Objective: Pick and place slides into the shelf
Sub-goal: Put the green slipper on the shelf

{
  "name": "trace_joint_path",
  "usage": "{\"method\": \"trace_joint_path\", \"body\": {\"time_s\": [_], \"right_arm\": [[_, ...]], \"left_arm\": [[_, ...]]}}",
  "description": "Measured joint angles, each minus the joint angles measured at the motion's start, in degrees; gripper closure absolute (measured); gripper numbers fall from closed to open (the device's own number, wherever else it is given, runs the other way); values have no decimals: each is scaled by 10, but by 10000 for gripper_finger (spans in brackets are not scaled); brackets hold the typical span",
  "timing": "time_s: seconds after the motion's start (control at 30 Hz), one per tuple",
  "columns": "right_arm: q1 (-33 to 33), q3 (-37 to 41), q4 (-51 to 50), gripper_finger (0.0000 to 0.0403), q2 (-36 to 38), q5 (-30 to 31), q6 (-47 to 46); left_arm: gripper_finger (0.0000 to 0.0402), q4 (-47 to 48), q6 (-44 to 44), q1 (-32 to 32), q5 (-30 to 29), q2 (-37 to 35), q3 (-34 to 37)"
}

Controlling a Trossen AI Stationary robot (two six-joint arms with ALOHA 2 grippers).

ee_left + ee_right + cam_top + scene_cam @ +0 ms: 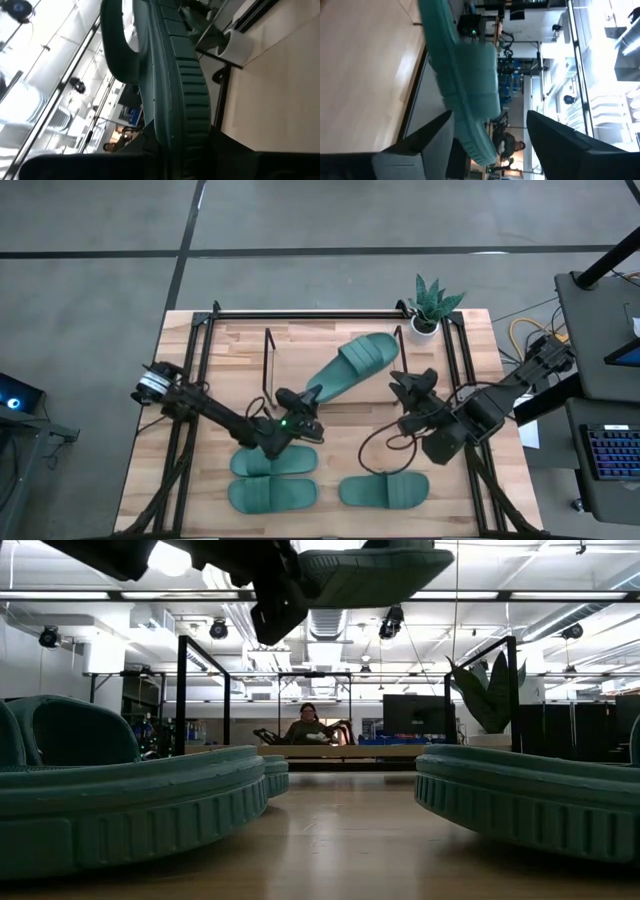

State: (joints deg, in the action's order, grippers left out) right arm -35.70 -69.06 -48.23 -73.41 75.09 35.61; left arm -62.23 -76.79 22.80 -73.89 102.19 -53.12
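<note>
High view: three slides [275, 462] lay flat on the table [340, 340] near its front edge, two stacked front-to-back on the left, one at [384, 491] toward the right. The fourth, the raised slide [352, 365], sat diagonally mid-table between the two arms, over the shelf [268, 370], of which only thin black uprights were clear. No slide looked settled in the shelf, so by my read all four were still to place. The left gripper [300, 402] was at the raised slide's near end, clamped on it. The right gripper [408, 385] sat just beside its other end, jaws apart, apparently not gripping.

Low view: the raised slide [375, 575] hung high off the tabletop with a dark gripper under it. The grounded slides filled the foreground left [130, 805] and right [530, 795]. A person [305, 727] sat far behind.

Left wrist view: the slide's sole edge [175, 90] ran straight down between this arm's fingers, pinched there.

Right wrist view: fingers [427, 137] stood wide apart. The slide [465, 85] lay ahead of the gap, with no contact that I could see.
</note>
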Motion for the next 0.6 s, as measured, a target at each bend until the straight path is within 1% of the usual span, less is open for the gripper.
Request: {"method": "trace_joint_path", "body": {"time_s": [0.13,0.37,0.5,0.6], "right_arm": [[17,0,-4,152,1,-2,6],[36,0,-32,152,1,-9,-10],[49,0,-41,152,1,-49,-23],[57,0,-48,153,1,-47,-26]], "left_arm": [[360,-2,0,6,-4,0,0],[360,-2,1,8,-5,-1,-2],[360,-2,2,10,-5,-1,-2],[360,-2,15,10,-3,-1,-3]]}}
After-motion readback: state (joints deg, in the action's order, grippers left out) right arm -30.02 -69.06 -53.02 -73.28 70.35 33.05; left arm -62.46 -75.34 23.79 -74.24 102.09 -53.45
